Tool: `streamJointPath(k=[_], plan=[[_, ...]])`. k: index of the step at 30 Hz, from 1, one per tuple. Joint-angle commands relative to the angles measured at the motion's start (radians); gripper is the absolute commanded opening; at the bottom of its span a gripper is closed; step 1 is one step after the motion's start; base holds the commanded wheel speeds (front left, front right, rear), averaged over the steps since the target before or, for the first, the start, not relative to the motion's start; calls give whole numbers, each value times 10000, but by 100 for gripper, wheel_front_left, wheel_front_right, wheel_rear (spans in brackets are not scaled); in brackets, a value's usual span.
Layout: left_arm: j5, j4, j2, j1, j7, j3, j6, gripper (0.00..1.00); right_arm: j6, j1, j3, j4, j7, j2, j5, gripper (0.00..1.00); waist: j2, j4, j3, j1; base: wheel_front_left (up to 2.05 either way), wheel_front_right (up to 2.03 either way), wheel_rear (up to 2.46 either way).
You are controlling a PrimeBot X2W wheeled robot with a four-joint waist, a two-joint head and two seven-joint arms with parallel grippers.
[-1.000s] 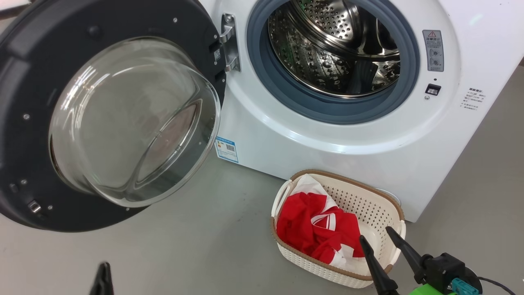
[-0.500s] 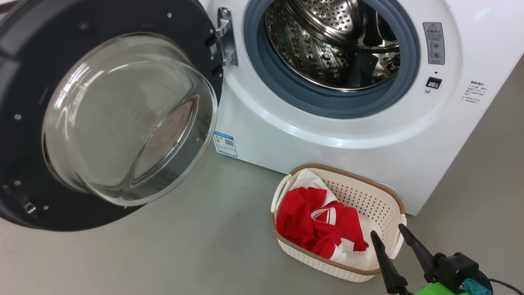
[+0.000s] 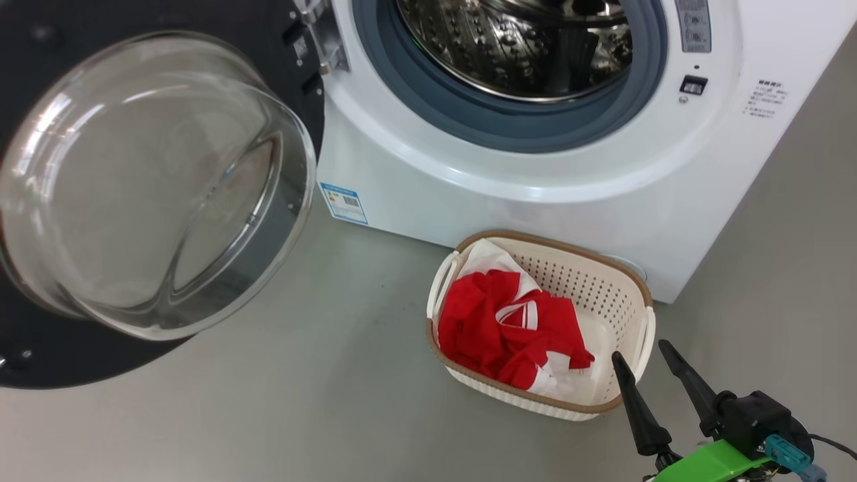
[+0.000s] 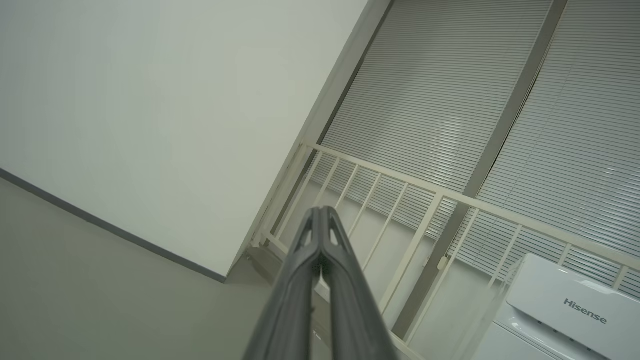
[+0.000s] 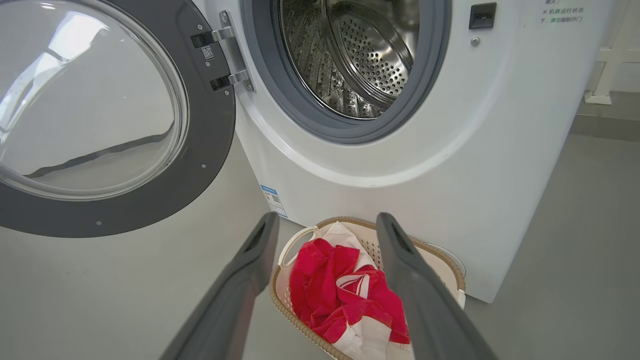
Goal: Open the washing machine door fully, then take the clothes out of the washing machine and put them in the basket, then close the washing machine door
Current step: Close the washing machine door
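The white washing machine (image 3: 509, 201) (image 5: 425, 165) stands with its round door (image 3: 154, 181) (image 5: 95, 115) swung wide to the left, its steel drum (image 3: 515, 40) (image 5: 350, 50) showing no cloth. Red and white clothes (image 3: 509, 328) (image 5: 345, 295) lie in the cream basket (image 3: 622, 294) (image 5: 300, 240) on the floor before the washer. My right gripper (image 3: 639, 351) (image 5: 325, 222) is open and holds nothing, hovering just right of the basket's near right corner. My left gripper (image 4: 319, 215) is shut with nothing in it, pointing up at a wall and railing.
Grey floor (image 3: 301, 402) spreads left of the basket beneath the open door. In the left wrist view a cream railing (image 4: 400, 185), window blinds (image 4: 450, 75) and the top of a second white appliance (image 4: 570, 310) appear.
The head camera has tilted and shifted, so the washer and door sit higher and further left. The left fingertip seen a second ago is gone from view. My right gripper stays open beside the basket.
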Motion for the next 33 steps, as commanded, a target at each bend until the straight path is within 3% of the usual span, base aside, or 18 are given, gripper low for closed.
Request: streamJointPath(k=[1, 4, 10, 15, 22, 33], plan=[[-504, 641, 1119, -603, 635, -18, -60, 0, 48, -335, 176, -266, -65, -78, -99, 100, 0, -112, 240, 0, 0, 0, 0], [-1037, 1646, 1435, -1026, 1236, -65, -60, 0, 48, -384, 158, -275, -65, -89, -123, 100, 0, -109, 327, 0, 0, 0, 0], [-2164, 4025, 2016, -1508, 4872, -1022, -60, 0, 48, -544, 188, -255, -65, -103, -179, 100, 0, -101, 500, 0, 0, 0, 0], [-2702, 4763, 2206, -1323, 6394, -1235, -61, 0, 48, -614, 247, -239, -65, -140, -160, 100, 0, -165, 484, 0, 0, 0, 0], [-3487, 4296, 2022, -740, 7965, -1561, -61, 0, 48, -498, 206, -269, -65, -149, -177, 100, 0, -173, 378, 0, 0, 0, 0], [-4645, 2371, 1867, 601, 9605, -2018, -61, 0, 48, -370, 137, -263, -65, -147, -155, 100, 0, -170, -6, 0, 0, 0, 0]])
